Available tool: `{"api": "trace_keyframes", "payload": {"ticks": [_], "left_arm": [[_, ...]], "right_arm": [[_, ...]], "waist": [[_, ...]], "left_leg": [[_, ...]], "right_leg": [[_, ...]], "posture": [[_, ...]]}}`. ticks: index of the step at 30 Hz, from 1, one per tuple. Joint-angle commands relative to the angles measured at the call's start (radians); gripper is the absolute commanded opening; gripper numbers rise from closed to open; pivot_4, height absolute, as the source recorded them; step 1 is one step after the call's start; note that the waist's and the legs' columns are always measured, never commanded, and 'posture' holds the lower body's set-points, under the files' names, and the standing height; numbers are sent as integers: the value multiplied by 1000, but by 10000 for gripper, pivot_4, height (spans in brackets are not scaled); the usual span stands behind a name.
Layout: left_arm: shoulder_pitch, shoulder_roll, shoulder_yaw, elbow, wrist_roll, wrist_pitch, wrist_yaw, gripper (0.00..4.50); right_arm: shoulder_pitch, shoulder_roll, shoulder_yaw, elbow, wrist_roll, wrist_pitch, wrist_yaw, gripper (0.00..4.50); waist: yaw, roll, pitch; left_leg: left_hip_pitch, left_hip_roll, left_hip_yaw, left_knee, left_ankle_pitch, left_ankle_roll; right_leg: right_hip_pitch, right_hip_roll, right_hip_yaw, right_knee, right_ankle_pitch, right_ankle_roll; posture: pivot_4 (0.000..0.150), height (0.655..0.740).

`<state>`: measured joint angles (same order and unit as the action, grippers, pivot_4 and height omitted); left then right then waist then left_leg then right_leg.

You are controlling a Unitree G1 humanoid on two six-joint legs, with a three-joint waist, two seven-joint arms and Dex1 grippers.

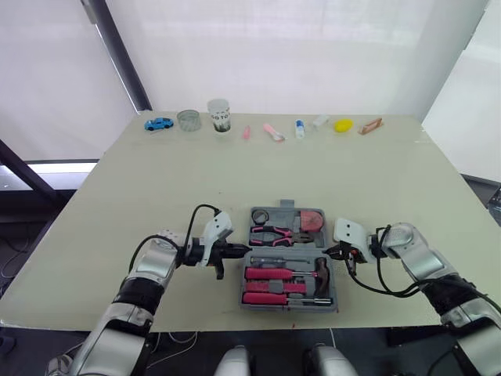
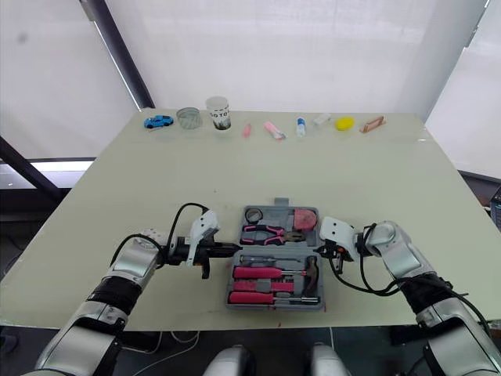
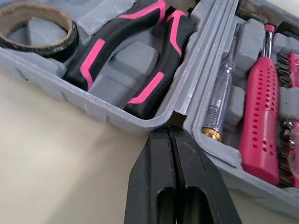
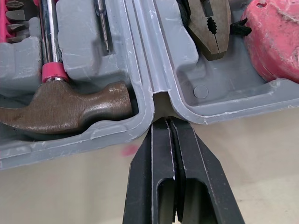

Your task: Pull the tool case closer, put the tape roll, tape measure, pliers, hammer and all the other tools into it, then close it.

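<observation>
From the left eye view, the tool case [image 1: 290,307] lies open near the middle of the near edge of the counter [image 1: 156,180], with its two halves flat side by side. The far half holds the tape roll [image 1: 260,215], the pliers [image 1: 272,234] and the tape measure [image 1: 311,220]. The near half holds the hammer [image 1: 321,270] and pink-handled drivers. The left tool [image 1: 239,252] points at one end of the hinge line and the right tool [image 1: 338,252] at the other. Small oddments sit well apart along the far edge. The packing looks done, so the step in hand is most likely the closing.

The right eye view shows the same layout: both tools sit level with the fold, one at each end.

In the left wrist view, the left tool's fingers are pressed together, with the tip at the notch where the two halves meet. The pliers lie seated just beyond it.

In the right wrist view, the right tool's fingers are also pressed together. Its tip is in the hinge [image 4: 159,98] gap, between the hammer head and the pliers' nose.

To close it well, I would pin one half at the hinge. The other tool should go to the far half's outer rim, get under it and swing it over slowly. Loosely seated pieces, the tape measure especially, may tip out as that half rises. Any piece standing proud of its recess would stop the lid from shutting.
</observation>
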<state>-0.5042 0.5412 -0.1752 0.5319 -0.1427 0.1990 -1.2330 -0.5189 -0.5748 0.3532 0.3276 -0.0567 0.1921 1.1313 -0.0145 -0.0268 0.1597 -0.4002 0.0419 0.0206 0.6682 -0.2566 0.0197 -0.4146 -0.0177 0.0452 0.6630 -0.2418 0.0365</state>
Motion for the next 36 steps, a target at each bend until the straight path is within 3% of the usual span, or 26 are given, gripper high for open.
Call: {"api": "trace_keyframes", "payload": {"ticks": [1,36], "left_arm": [[16,-20,-20,-45,-12,-6,-36,386],[161,-1,-10,-199,-14,34,-26,386]], "right_arm": [[15,2,3,-65,20,3,32,0],[94,-21,-11,-174,19,72,24,0]], "waist": [[0,0,0],[1,0,0]], "left_leg": [[0,0,0,0,0,0],[0,0,0,0,0,0]], "right_leg": [[0,0,0,0,0,0],[0,0,0,0,0,0]], "posture": [[1500,7400],[1500,7400]]}}
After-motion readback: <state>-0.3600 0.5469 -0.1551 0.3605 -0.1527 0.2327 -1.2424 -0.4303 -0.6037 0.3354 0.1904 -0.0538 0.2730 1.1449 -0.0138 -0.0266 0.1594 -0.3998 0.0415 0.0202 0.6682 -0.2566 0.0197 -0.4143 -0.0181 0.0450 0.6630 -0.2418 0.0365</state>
